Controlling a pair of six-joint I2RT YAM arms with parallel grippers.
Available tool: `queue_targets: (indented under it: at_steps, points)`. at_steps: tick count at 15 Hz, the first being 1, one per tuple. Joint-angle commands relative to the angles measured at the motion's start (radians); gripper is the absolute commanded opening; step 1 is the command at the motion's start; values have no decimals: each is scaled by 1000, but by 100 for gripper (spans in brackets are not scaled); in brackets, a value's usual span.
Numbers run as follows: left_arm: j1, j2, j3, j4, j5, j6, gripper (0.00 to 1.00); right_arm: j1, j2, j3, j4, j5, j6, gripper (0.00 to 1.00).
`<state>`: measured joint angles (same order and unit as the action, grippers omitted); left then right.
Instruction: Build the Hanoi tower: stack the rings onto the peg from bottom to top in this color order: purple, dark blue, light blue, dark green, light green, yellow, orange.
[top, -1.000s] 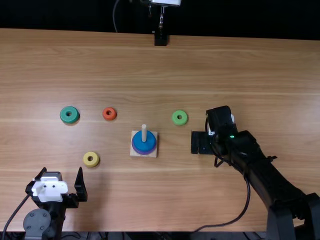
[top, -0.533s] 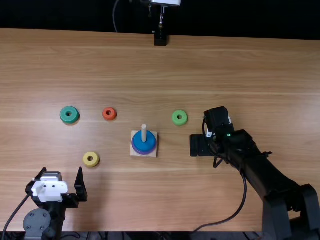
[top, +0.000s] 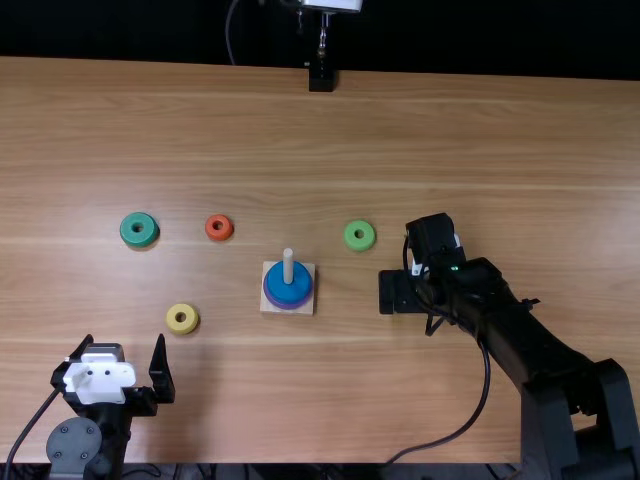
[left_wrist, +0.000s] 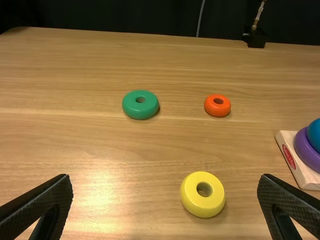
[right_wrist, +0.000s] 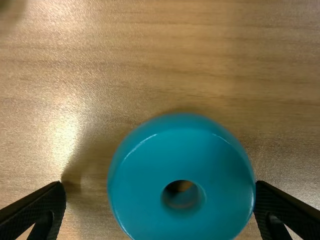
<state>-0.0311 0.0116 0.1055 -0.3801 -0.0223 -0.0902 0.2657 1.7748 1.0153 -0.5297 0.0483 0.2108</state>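
My left gripper stands open at the near left; in the left wrist view that gripper is apart from the yellow ring. My right gripper is right of the base. In the right wrist view, the light blue ring lies between the open fingers of the right gripper, close against one finger with a gap to the other. A dark blue ring rests on the purple ring, around the upright peg of the wooden base.
Loose on the table lie a dark green ring at the left, an orange ring nearer the middle, and a light green ring between the base and the right arm. The yellow ring is in front of the left gripper.
The right gripper has shifted slightly left and a little toward the near edge, its arm swinging left as well. The left arm and the rings in the top view have stayed put.
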Motion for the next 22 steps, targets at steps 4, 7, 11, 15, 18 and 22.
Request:
queue_targets:
  at_steps: [4,7,11,15,18,22]
  points:
    - [5,-12,-105,-82,-2,6,100,-10,29,55,4,1,3,100]
    - [3,-12,-105,-82,-2,6,100,-10,31,57,4,3,3,80]
    - [5,-12,-105,-82,-2,6,100,-10,31,45,2,1,-3,0]
    - [5,-12,-105,-82,-2,6,100,-6,28,54,-3,3,-3,0]
    - [5,-12,-105,-82,-2,6,100,4,18,147,-75,1,-58,0]
    - [5,-12,-105,-82,-2,6,100,67,14,348,-366,-6,-143,0]
